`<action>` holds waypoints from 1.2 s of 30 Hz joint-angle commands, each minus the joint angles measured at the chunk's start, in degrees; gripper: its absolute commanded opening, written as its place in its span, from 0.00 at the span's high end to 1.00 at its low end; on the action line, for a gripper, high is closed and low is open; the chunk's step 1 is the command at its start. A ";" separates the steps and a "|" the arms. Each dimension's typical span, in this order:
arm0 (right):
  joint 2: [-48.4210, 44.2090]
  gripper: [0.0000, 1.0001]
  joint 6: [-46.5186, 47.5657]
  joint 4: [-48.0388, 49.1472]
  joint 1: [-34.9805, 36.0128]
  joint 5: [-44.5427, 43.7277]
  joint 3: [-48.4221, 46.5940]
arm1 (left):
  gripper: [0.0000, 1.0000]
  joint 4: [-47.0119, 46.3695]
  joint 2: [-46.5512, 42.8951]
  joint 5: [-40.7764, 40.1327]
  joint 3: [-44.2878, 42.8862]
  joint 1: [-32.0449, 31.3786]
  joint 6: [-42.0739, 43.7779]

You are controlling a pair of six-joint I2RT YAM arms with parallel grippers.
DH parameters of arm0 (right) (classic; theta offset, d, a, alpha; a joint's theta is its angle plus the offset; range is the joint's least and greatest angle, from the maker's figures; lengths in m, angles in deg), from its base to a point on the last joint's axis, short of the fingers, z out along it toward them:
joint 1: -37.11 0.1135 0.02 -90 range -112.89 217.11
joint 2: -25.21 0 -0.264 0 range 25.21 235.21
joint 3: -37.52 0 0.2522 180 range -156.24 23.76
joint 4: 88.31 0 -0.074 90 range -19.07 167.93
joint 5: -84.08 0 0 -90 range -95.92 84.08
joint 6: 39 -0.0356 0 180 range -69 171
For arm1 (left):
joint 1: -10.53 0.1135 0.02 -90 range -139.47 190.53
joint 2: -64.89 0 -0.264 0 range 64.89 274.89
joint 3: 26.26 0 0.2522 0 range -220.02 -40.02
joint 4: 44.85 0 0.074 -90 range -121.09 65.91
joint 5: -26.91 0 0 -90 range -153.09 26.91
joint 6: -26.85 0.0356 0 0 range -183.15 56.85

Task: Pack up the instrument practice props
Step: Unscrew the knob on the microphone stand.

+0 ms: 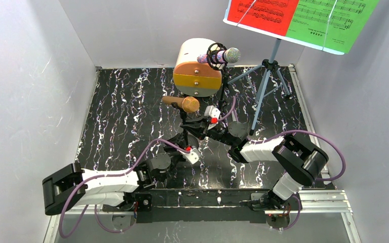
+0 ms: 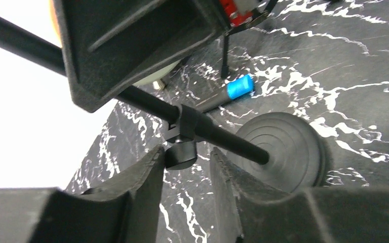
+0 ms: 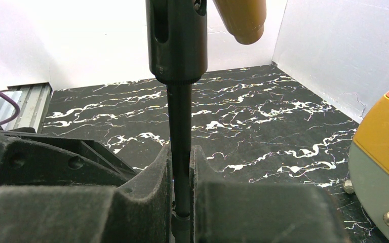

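The gold microphone (image 1: 182, 104) sits tilted on top of a small black stand (image 3: 181, 116) near the middle of the table (image 1: 121, 111), just in front of the round cabinet (image 1: 197, 68) that stands at the middle of the far edge. The right gripper (image 3: 181, 152) is clamped tight on the stand's thin upright pole, below the thicker sleeve, with the microphone's end above it. The left gripper (image 2: 186, 151) is lower down, partway up the pole. Its fingers stand a narrow way apart, either side of a small knob (image 2: 180, 157) on the pole, and I cannot tell whether they touch it. The purple microphone (image 1: 220, 55) with the silver head lies level in a second black stand (image 1: 210, 50), just right of the cabinet. The pale-blue tripod (image 1: 266, 86) stands near the far right corner, carrying the red sheet (image 1: 263, 12) and the green sheet (image 1: 329, 20) side by side
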 commanded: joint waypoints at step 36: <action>2.33 0.99 -1.75 -14.20 0.93 3.41 1.43 | 1.00 -0.30 3.54 34.23 2.27 32.43 -131.35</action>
